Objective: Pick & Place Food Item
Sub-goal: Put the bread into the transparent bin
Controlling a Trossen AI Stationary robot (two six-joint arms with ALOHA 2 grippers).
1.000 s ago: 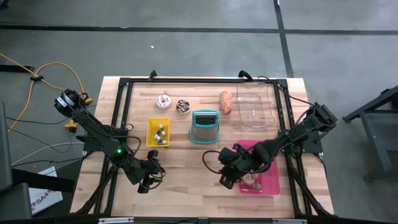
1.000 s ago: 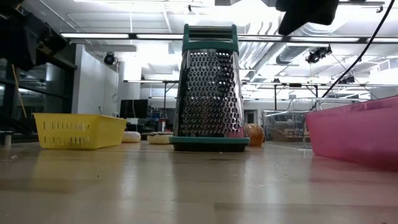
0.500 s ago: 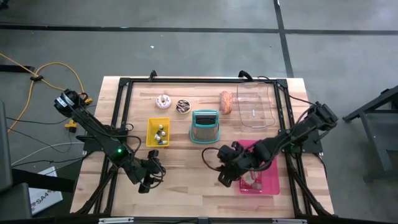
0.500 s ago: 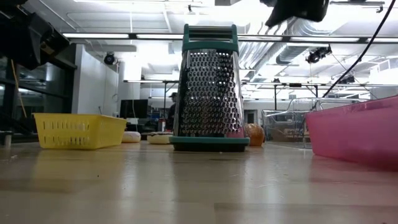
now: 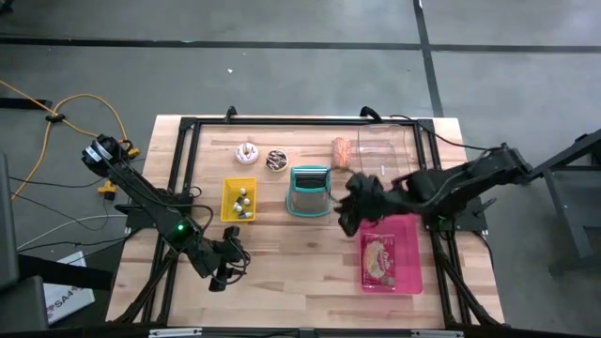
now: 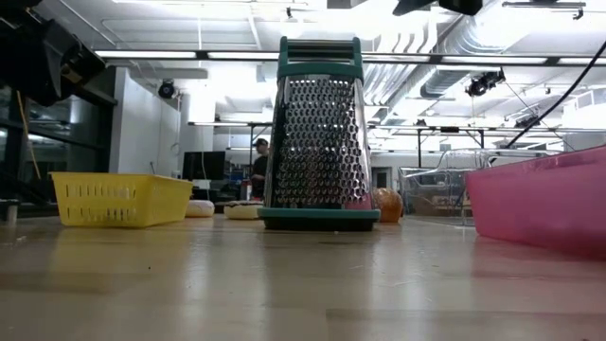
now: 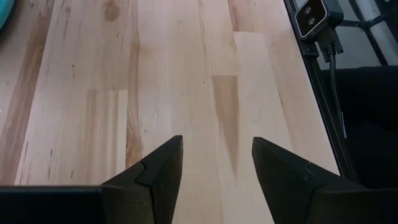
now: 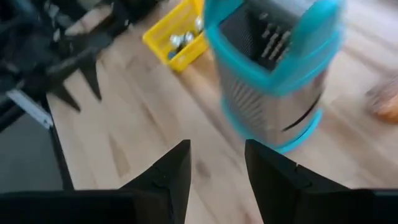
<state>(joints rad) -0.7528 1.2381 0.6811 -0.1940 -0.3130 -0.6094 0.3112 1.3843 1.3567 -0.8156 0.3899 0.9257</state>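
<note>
The food item (image 5: 381, 259) lies flat in the pink tray (image 5: 410, 272), near the front right of the surface (image 5: 282, 253). The right pincer (image 5: 346, 223) hangs in the air just beside the tray's back corner, its fingers (image 8: 165, 174) apart with nothing between them. Right ahead of it stands the teal grater (image 5: 309, 192), then the yellow basket (image 5: 238, 199). The blurry lump (image 8: 385, 102) past the grater may be bread. The left pincer (image 7: 216, 163) waits about half open over bare wood.
</note>
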